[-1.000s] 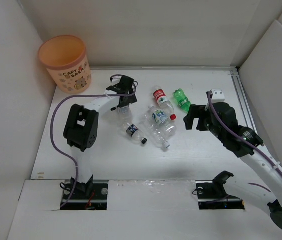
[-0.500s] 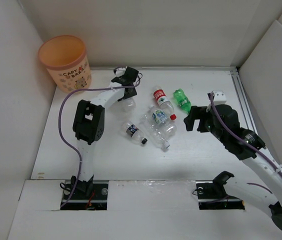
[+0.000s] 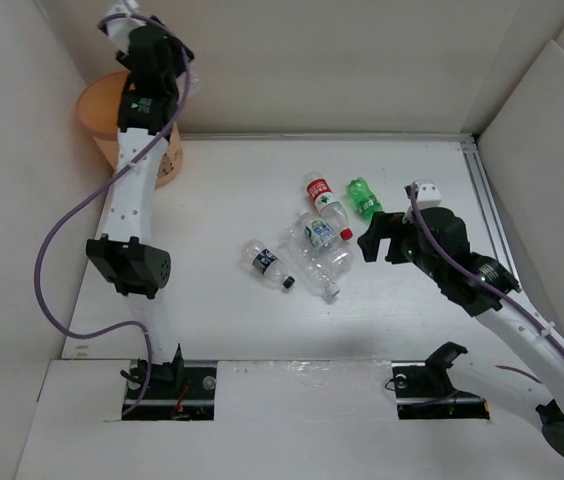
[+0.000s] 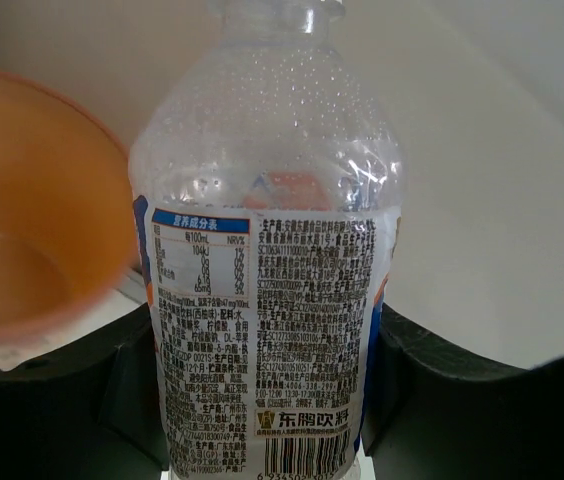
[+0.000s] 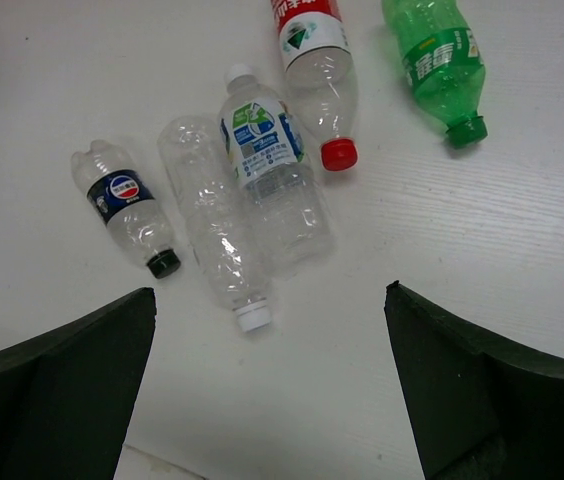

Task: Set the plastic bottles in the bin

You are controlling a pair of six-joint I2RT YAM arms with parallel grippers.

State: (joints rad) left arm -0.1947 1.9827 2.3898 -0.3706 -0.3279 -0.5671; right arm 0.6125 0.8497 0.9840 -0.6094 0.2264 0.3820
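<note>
In the left wrist view my left gripper (image 4: 267, 400) is shut on a clear plastic bottle (image 4: 272, 250) with a white printed label, one black finger on each side of it. The orange bin (image 4: 32, 200) lies open just to its left. Seen from the top view, the left arm is raised high over the bin (image 3: 97, 110). Several plastic bottles lie on the table: red-labelled (image 3: 324, 200), green (image 3: 364, 197), blue-white labelled (image 3: 319, 233), plain clear (image 3: 317, 270), dark-labelled (image 3: 267, 263). My right gripper (image 3: 380, 238) hangs open over them, nothing between its fingers (image 5: 72, 360).
White walls close the table (image 3: 212, 300) in at the back and on both sides. The bin stands in the far left corner against the wall. A purple cable (image 3: 57, 250) loops out to the left of the left arm.
The left gripper shut on a bottle near the table's middle, then the arm swung it up and left to the bin. The right gripper edged slightly left.
</note>
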